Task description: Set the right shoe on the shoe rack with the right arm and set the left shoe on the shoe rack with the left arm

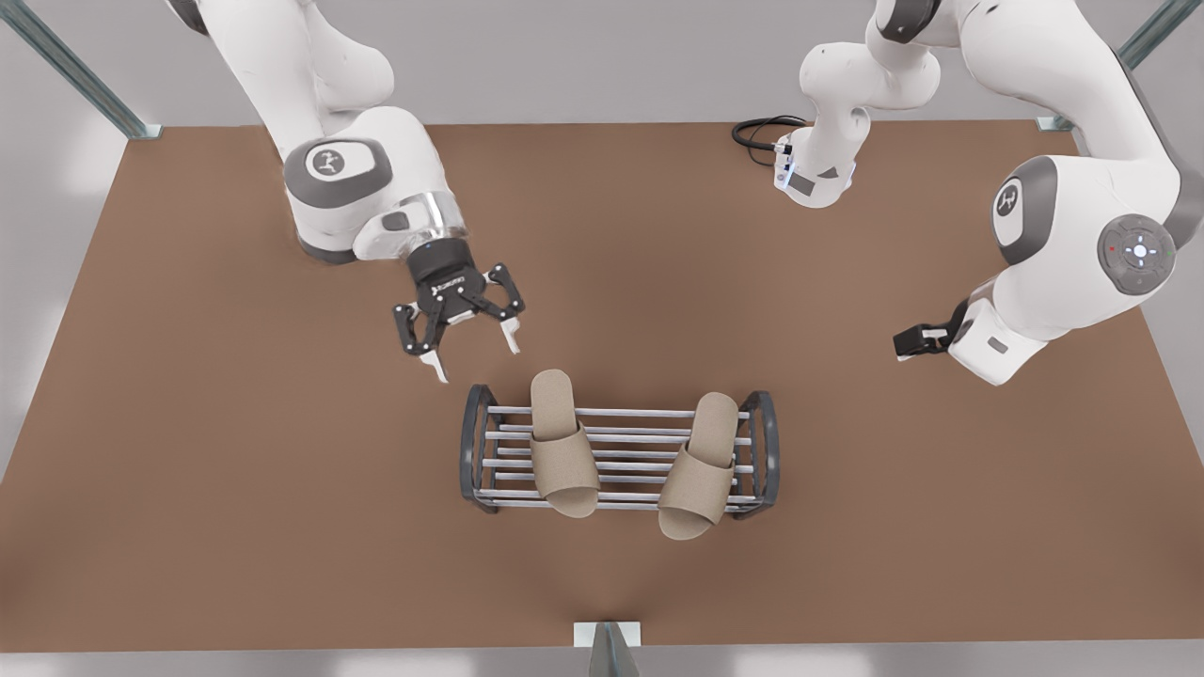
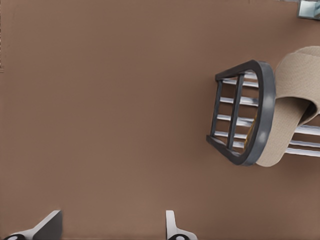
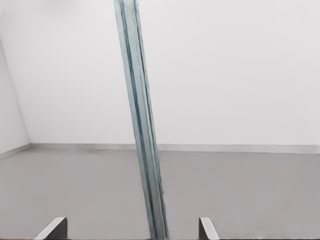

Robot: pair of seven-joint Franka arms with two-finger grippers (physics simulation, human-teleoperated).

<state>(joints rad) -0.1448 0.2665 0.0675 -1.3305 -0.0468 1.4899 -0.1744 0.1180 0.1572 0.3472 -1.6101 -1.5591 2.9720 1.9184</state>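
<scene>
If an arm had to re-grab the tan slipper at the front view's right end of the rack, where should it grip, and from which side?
Grip the raised upper strap of the tan fabric slipper, coming from above. It lies flat, slightly angled, on the silver bars of the low dark-grey metal shoe rack, its toe overhanging the near edge; the strap band looks the only part fingers could pinch. The left gripper hangs open near the other end; the right gripper is open too.

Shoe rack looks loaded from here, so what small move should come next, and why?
Probably lift the left end effector up and away from the shoe rack. Both slippers, one and the other, already lie across the bars, and its fingers are open and empty beside the rack's end frame. The right end effector is open and pointing off the table.
</scene>
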